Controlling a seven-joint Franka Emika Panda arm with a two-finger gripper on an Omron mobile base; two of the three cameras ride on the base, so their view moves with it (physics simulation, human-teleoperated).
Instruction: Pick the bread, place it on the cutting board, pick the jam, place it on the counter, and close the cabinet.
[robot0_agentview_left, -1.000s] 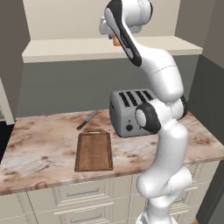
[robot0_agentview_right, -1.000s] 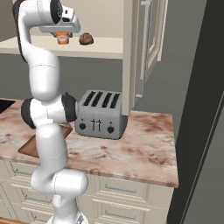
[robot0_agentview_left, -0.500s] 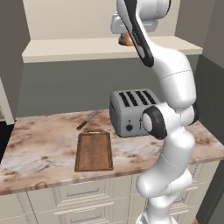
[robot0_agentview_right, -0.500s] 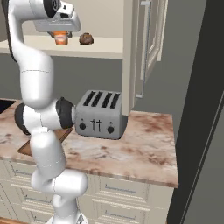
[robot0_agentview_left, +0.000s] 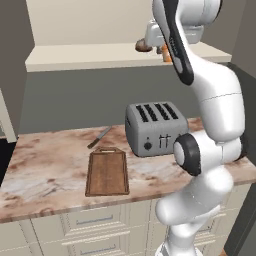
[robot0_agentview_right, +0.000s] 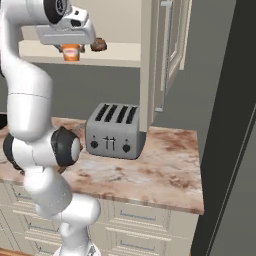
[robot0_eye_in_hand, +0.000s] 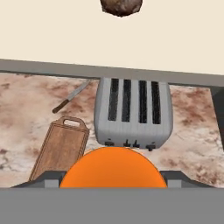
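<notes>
The bread (robot0_agentview_right: 99, 45) is sitting on the shelf (robot0_agentview_left: 90, 56) above the counter (robot0_agentview_left: 45, 167), and the jam is held in my gripper. Below, the toaster (robot0_agentview_left: 155, 128) is standing toward the counter's back, with the cutting board (robot0_agentview_left: 107, 172) lying to its left (nearer the front edge). A knife (robot0_agentview_left: 99, 137) is lying behind the board. The open cabinet (robot0_agentview_right: 172, 35) door is hanging to the toaster's right.

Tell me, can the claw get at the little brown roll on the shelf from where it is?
No, not while it is holding the jar. The claw is already gripping the orange jar, and the roll sits just beside it on the open shelf. Nothing stands between them, and the cabinet door is swung clear.
</notes>
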